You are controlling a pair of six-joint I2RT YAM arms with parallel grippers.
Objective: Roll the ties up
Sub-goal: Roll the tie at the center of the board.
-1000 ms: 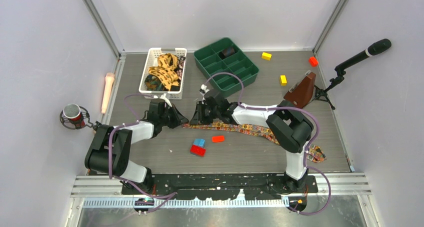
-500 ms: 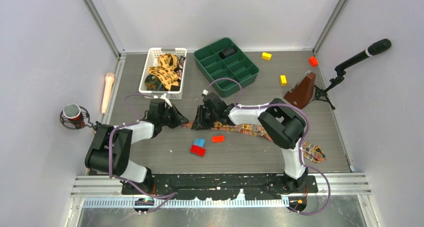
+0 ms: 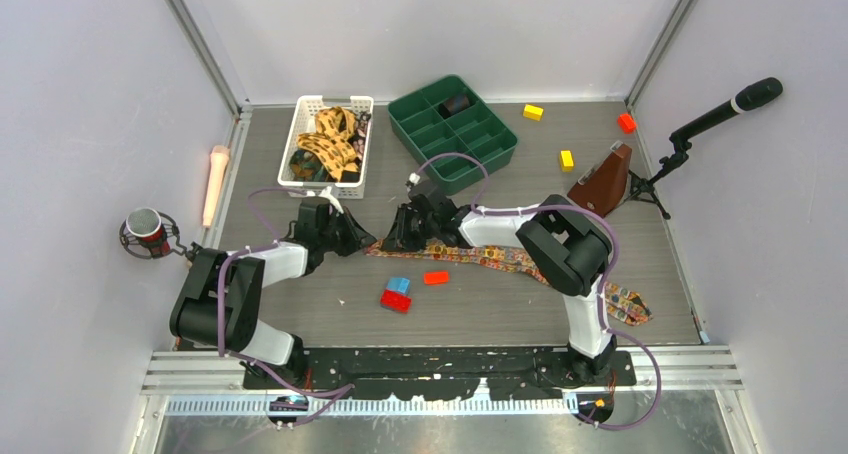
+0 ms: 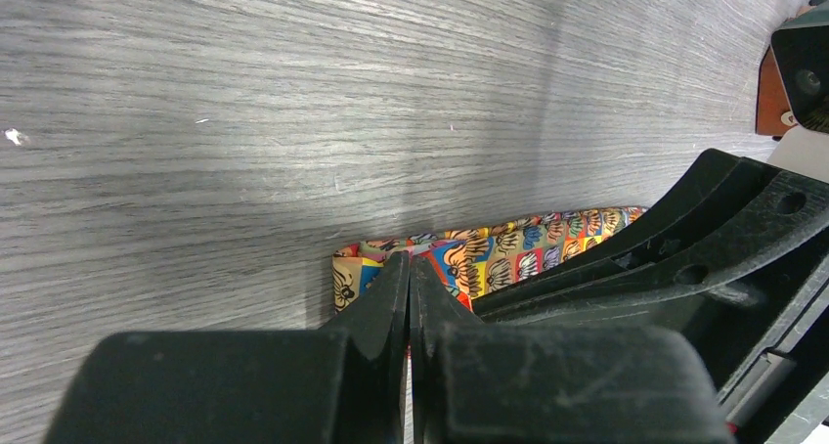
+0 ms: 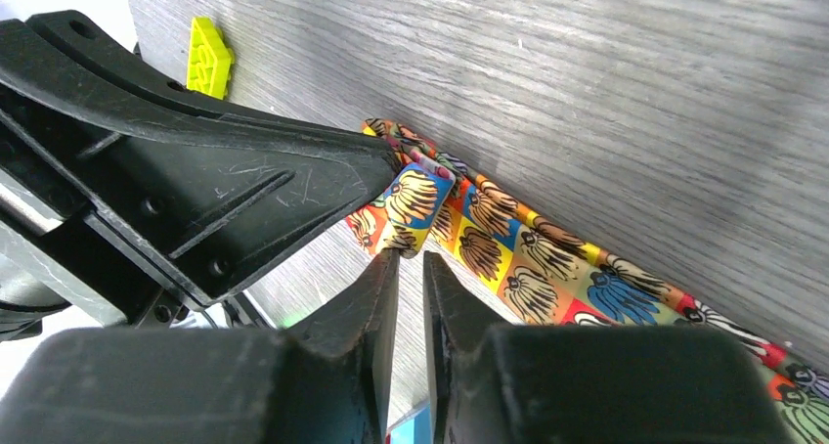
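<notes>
One tie (image 3: 500,258) lay stretched flat across the counter (image 3: 300,294), running from between the two arms towards the near right corner, where its far end passed behind the right arm. Its pattern was small squares of orange, red, blue and yellow.

At its left end the fabric was turned up in a small standing fold. In the right wrist view, the right hand (image 5: 411,258) had its fingertips at the foot of that fold with only a narrow slit between them. Whether they were pinching the cloth I could not tell.

The left hand (image 4: 409,266) faced it from the other side. Its fingers were pressed together with no gap, and their tips sat at the very end of the tie.

Just in front of the tie lay a red block (image 3: 436,277), with a blue block (image 3: 399,285) stacked beside another red one.

Farther back, the white basket (image 3: 302,124) held other ties (image 3: 328,142) in orange and dark prints, bundled loosely. A green tray (image 3: 480,139) with compartments stood to its right.
</notes>
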